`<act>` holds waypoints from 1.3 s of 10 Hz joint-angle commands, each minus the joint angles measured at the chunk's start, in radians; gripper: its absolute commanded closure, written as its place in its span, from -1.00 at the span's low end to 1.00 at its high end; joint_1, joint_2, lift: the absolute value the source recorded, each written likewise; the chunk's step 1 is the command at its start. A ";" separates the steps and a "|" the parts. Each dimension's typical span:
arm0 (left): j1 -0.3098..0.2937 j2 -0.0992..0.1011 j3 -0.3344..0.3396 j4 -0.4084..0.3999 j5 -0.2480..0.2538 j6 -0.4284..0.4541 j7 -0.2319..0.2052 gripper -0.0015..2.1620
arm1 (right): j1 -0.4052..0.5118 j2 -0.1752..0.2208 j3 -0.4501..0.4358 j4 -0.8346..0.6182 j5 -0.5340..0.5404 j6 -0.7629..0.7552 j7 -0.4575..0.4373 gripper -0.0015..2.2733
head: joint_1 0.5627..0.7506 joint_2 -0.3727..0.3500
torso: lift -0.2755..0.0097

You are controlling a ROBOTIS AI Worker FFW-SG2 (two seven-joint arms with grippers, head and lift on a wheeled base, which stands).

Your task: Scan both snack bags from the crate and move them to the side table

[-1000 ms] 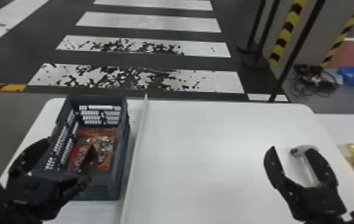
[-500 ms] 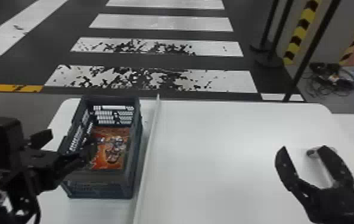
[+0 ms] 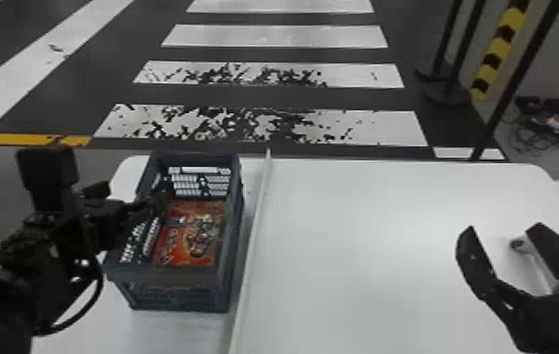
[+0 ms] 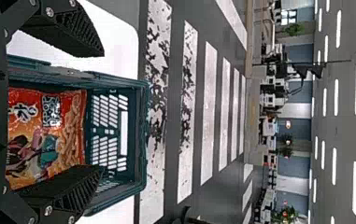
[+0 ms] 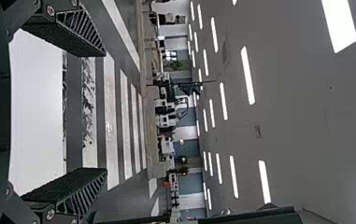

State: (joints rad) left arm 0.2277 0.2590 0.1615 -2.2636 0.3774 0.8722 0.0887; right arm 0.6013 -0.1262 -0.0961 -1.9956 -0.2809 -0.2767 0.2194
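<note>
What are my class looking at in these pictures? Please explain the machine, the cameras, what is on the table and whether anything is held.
The machine is a robot with two arms, each ending in a tool with two flat black fingers. The head view looks forward and down, like our own eyes. The two wrist views come from cameras on the arms and are turned sideways, so the room seems tipped over.

On the white table stands a dark crate with an orange-red snack bag inside. A thin pale strip runs beside it. The left tool is at the crate; the right tool is at the table's other side, near a pale device, perhaps the scanner.

Both tools are open and hold nothing.
</note>
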 commanded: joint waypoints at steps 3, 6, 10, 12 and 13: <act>-0.128 -0.026 -0.068 0.157 -0.006 0.008 0.000 -0.69 | -0.003 -0.015 -0.001 0.001 -0.004 0.006 0.000 -0.89 | 0.41 0.16 | 0.26; -0.200 -0.053 -0.140 0.269 -0.052 0.011 0.016 -0.69 | -0.003 -0.030 -0.005 0.006 -0.018 0.006 0.000 -0.89 | 0.41 0.08 | 0.26; -0.289 -0.087 -0.200 0.403 -0.114 0.072 0.048 -0.69 | 0.005 -0.052 -0.047 0.026 -0.072 -0.040 0.002 -0.90 | 0.41 -0.05 | 0.26; -0.309 -0.089 -0.207 0.446 -0.129 0.072 0.048 -0.69 | 0.005 -0.052 -0.048 0.046 -0.080 -0.068 0.006 -0.90 | 0.41 -0.10 | 0.26; -0.314 -0.098 -0.207 0.472 -0.140 0.069 0.046 -0.69 | 0.003 -0.053 -0.048 0.051 -0.080 -0.077 0.006 -0.90 | 0.41 -0.11 | 0.26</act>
State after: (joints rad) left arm -0.0824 0.1657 -0.0458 -1.8078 0.2440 0.9439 0.1353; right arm 0.6048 -0.1790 -0.1440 -1.9485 -0.3600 -0.3460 0.2256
